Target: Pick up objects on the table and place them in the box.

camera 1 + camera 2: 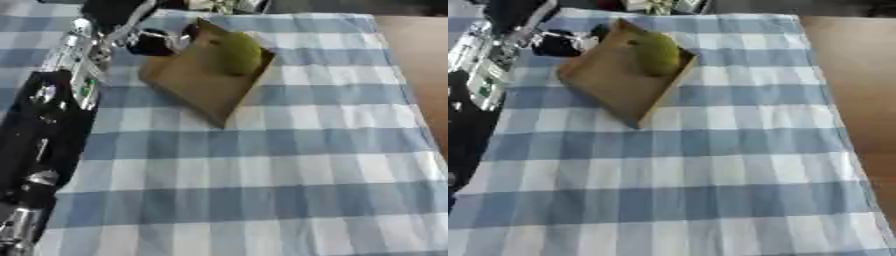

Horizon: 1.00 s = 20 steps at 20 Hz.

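The robot's left hand [150, 42] reaches to the far-left edge of the cardboard box [197, 82], probably steadying it or drawing back, though I cannot tell whether its fingers are curled or straight. Inside the box, against the far wall, lies a green rounded object [236, 54]. The checked cloth [262, 190] on the bench shows nothing else to collect; the right hand is out of sight.

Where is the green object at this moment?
The green object lies inside the brown box, at its far right corner, on the table's far left part.
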Each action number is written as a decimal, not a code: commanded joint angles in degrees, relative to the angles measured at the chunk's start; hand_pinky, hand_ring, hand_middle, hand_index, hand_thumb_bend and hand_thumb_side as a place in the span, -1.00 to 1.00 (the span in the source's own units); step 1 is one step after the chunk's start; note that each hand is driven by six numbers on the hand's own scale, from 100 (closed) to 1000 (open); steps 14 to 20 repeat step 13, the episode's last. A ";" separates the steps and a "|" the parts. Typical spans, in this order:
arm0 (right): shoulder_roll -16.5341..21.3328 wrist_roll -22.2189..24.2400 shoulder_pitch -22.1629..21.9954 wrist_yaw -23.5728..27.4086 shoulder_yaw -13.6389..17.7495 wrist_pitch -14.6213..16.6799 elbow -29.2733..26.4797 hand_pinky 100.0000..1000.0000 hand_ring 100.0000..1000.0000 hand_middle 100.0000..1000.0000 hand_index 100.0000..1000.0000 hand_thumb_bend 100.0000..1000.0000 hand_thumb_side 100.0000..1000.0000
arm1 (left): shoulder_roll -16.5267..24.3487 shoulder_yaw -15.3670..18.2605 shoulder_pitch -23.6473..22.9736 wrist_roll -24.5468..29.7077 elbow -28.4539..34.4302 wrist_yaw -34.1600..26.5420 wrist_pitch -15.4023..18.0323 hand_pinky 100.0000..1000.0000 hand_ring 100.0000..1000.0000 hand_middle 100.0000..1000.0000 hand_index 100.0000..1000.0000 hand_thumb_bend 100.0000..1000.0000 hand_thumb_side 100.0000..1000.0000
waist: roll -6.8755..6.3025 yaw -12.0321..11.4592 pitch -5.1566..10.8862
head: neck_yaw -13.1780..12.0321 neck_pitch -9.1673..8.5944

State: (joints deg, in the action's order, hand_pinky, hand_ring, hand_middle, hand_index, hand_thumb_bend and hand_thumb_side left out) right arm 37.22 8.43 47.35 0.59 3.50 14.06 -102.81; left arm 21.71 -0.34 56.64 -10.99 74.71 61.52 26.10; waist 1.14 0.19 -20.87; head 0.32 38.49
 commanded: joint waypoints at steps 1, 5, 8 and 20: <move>3.03 -1.55 -0.01 -0.34 1.16 -0.58 -1.73 0.64 0.57 0.45 0.62 -1.00 -0.18 | 8.37 2.44 -3.56 -5.33 8.04 -10.59 -4.33 0.56 0.46 0.42 0.62 -0.50 -0.62 | -0.24 -0.70 1.68 | 2.06 0.41; 4.04 -3.44 -1.38 -0.56 2.62 -0.93 -2.49 0.64 0.57 0.45 0.62 -1.00 -0.18 | 17.55 8.16 -14.71 -9.90 17.30 -30.73 -9.76 0.53 0.42 0.38 0.56 -0.54 -0.59 | -0.35 -2.51 1.01 | 5.15 -0.26; 4.00 -5.03 -2.17 -0.75 3.82 -1.10 -3.41 0.64 0.57 0.44 0.62 -1.00 -0.18 | 20.66 12.38 -22.31 -14.75 24.24 -40.88 -11.34 0.53 0.41 0.37 0.56 -0.54 -0.58 | -0.21 -3.56 0.11 | 6.44 -1.10; 2.59 -7.16 -3.19 0.31 5.39 -0.08 -5.42 0.62 0.51 0.37 0.57 -1.00 -0.18 | 21.21 17.29 -33.14 -19.95 34.06 -53.55 -11.16 0.60 0.40 0.35 0.60 -0.82 -0.34 | 0.08 -5.06 -1.23 | 7.61 -2.37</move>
